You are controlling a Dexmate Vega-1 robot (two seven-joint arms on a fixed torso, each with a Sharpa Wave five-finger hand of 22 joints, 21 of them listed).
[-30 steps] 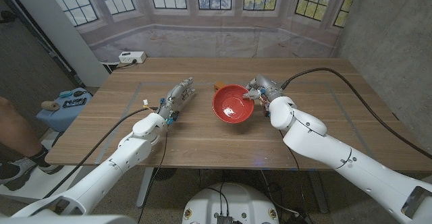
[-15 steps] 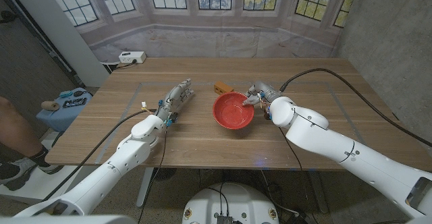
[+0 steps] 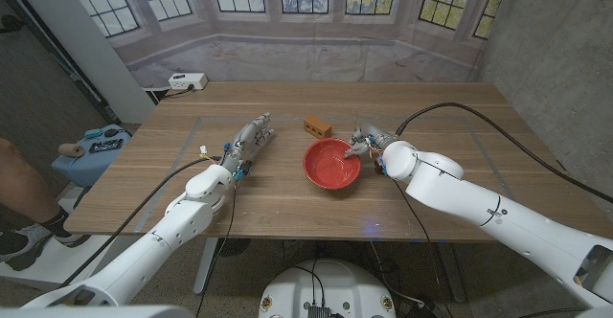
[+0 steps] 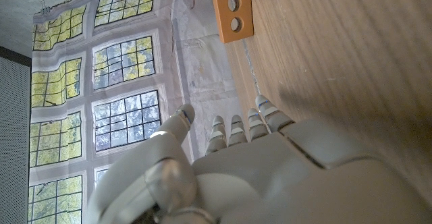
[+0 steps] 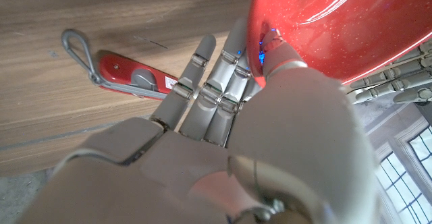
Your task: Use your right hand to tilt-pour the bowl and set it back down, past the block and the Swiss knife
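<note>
Wood-grain table point(image 3: 287, 189), glossy round red bowl point(image 3: 330, 165) in right hand point(image 3: 367, 143).

Even bright light, soft shadows, wrist cams clear

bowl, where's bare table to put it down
Free: the wide stretch between the bowl and the table's near edge, and the far right side beyond the right hand. Crowded: around the block and the Swiss knife by that hand.

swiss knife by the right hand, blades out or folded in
Folded in, as far as it shows: the Swiss knife lies on the table as a closed red handle with its key ring; the right hand covers one end.
</note>
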